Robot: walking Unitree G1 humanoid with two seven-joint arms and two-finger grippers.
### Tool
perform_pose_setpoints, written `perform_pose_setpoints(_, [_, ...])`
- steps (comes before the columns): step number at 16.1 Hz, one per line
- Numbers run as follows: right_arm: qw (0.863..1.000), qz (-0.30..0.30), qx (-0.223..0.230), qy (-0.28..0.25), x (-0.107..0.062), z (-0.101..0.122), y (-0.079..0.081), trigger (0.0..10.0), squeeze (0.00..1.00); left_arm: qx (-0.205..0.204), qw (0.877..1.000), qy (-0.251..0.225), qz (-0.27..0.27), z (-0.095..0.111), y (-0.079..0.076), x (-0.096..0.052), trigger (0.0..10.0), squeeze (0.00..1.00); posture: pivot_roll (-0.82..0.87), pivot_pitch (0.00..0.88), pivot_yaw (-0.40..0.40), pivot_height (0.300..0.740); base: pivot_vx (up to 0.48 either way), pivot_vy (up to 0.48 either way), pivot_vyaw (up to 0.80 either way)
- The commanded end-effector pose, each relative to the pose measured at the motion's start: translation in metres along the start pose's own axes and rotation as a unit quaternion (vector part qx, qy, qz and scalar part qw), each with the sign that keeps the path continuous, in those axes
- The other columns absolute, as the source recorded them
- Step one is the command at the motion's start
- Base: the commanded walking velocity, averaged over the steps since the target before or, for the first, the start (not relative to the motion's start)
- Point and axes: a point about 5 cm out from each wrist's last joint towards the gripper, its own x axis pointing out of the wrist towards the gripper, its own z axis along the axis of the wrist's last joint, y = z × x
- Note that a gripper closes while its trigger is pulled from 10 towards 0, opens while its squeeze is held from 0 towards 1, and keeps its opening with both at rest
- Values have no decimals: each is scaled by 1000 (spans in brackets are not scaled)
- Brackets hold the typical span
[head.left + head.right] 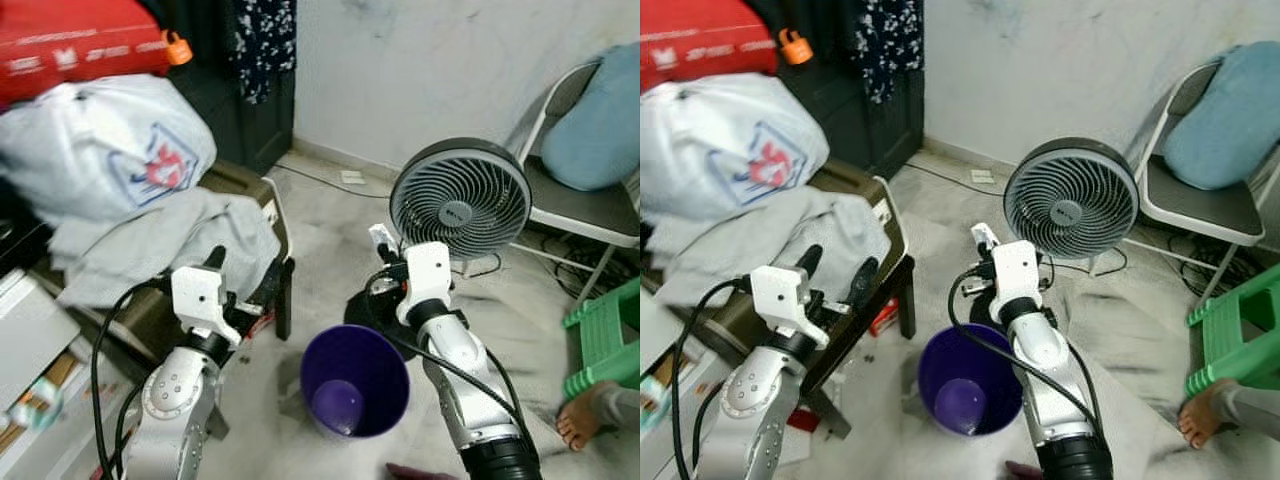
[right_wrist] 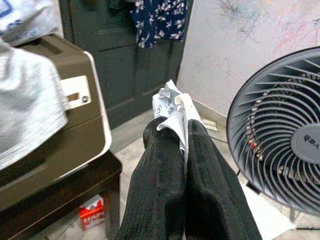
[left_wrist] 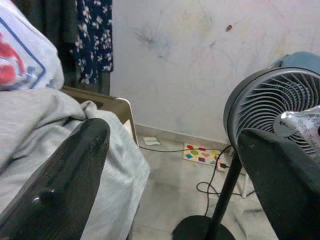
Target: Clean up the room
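1. Right pincer [image 1: 381, 240] is raised in the left eye view, clenched on a crumpled white paper scrap [image 1: 381, 236], just in front of a grey pedestal fan [image 1: 460, 198]. Below it, a purple waste bin [image 1: 355, 381] stands on the floor between the two silver arms. Left pincer [image 1: 246, 270] points toward grey clothing [image 1: 170, 240] heaped on a brown unit.

2. Right eye view: a white plastic bag [image 1: 725, 140] tops the heap, and a red bag [image 1: 700, 42] sits behind it. At the right are a folding chair [image 1: 1200, 205] with a blue cushion [image 1: 1225, 115], a green stool [image 1: 1240, 335] and a person's bare foot [image 1: 1202, 412].

3. Left wrist view: the left pincer is released, its black fingers [image 3: 60, 185] spread wide apart, with the grey clothing beside one and the fan behind the other.

4. Right wrist view: the black fingers [image 2: 160, 190] are pressed together, pinching the paper scrap [image 2: 170, 107], which sticks out past their tips. A dark door and a floral garment [image 2: 157, 20] lie beyond.
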Motion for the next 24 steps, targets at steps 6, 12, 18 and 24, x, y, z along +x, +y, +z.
perform_pose_setpoints(6, [1000,-5,-4,-3,1,1,-3,10000,0,2,1000,8,-8,-3,-2,-1,10000,0,56,49,-49,740,285,0,0])
perform_pose_setpoints(12, [1000,-7,-5,-2,2,0,-3,10000,0,3,1000,8,-8,-3,-2,-1,10000,0,56,55,-50,740,297,0,0])
perform_pose_setpoints(18, [1000,-7,-4,0,2,-1,-1,10000,0,1,1000,8,-3,-3,-2,0,10000,0,56,59,-48,740,236,0,0])
perform_pose_setpoints(24, [1000,-9,-1,13,4,-6,2,10000,0,1,999,16,-36,-3,-4,-8,10000,0,73,68,-58,740,0,0,0])
